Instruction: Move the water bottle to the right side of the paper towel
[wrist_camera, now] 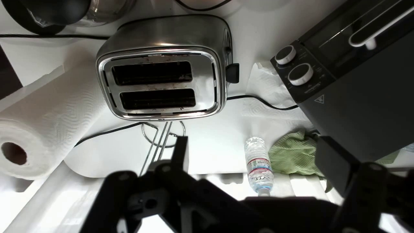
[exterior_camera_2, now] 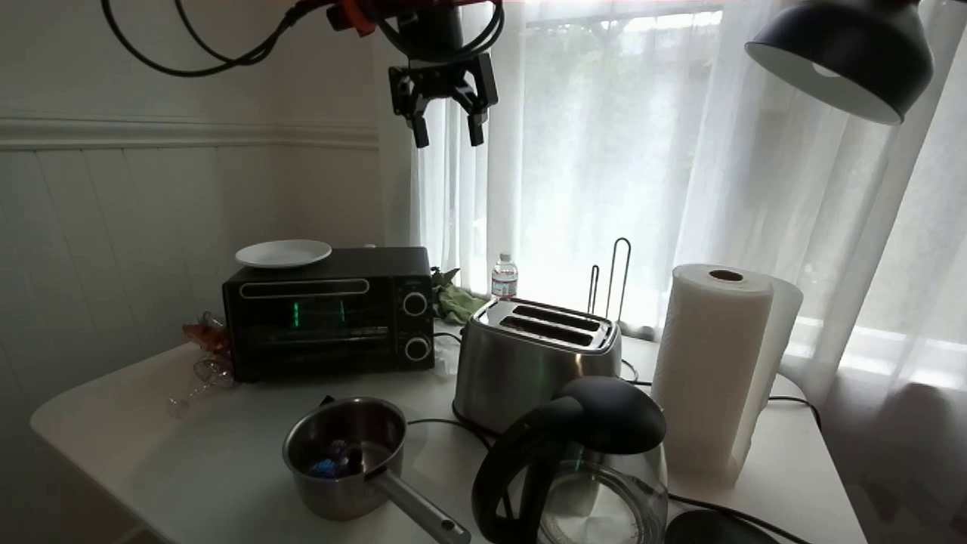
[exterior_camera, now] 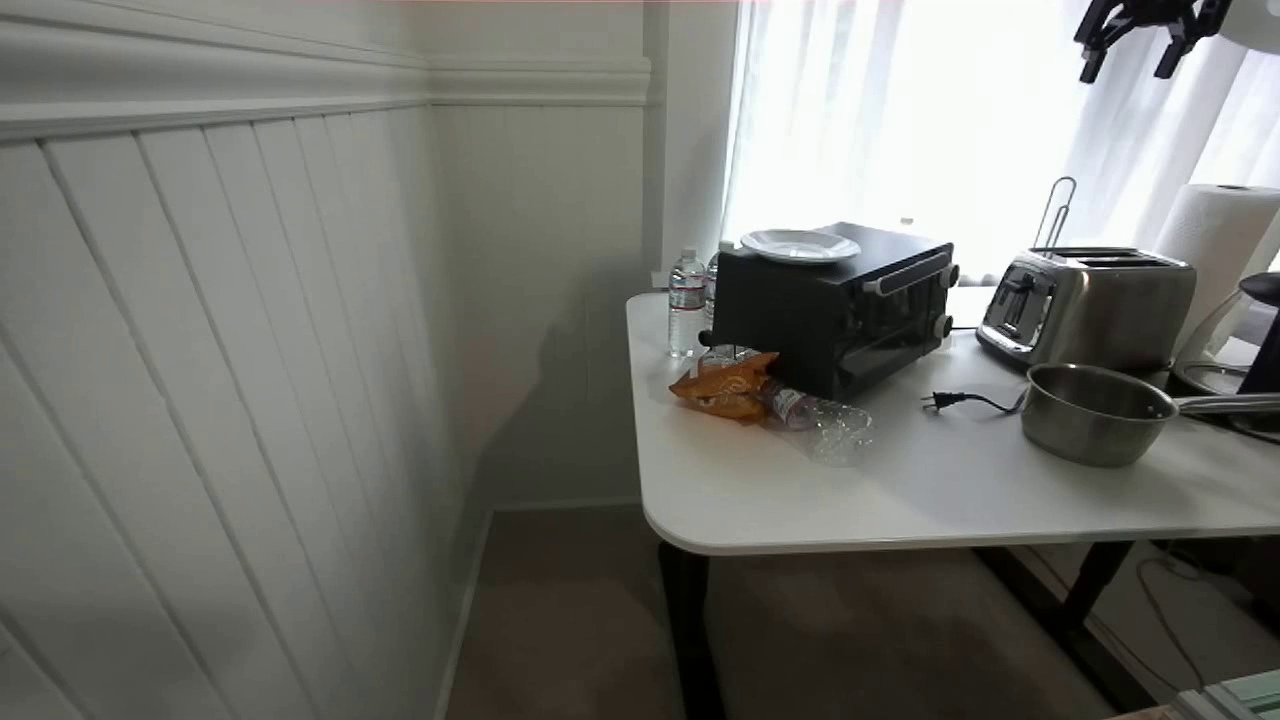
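A clear water bottle with a red and blue label stands upright at the back of the table, behind the toaster, in an exterior view. It also shows in the wrist view. The paper towel, a tall white roll, stands on the far side of the toaster from the oven, in both exterior views and the wrist view. My gripper is open and holds nothing, high above the table. In the wrist view the bottle lies between the two fingers, well below them.
A silver toaster and black oven with a plate flank the bottle. A green cloth lies beside it. A wire holder, kettle, saucepan and lamp are around. More bottles stand beside the oven.
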